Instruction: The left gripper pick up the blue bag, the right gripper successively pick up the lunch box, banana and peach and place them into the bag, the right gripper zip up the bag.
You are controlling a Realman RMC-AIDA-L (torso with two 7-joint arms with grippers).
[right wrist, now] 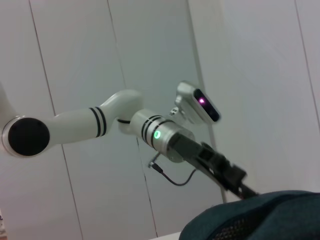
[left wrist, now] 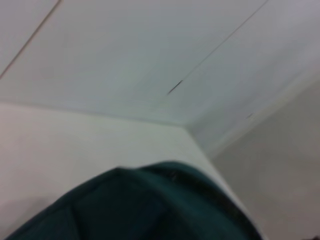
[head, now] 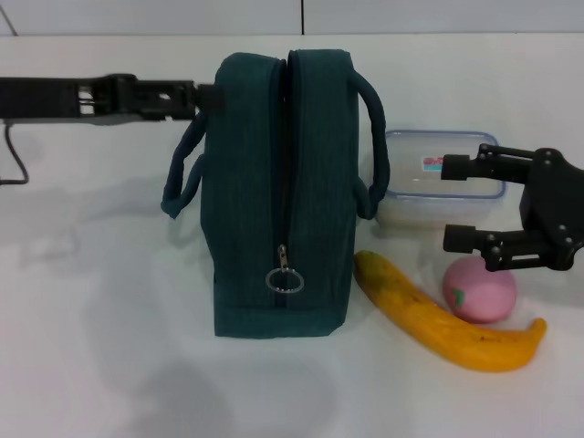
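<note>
The upright blue bag walls the left gripper from the lunch box, banana and peach, where the spread-fingered right gripper has open table beside it

Blue bag close below; pale wall beyond
</note>
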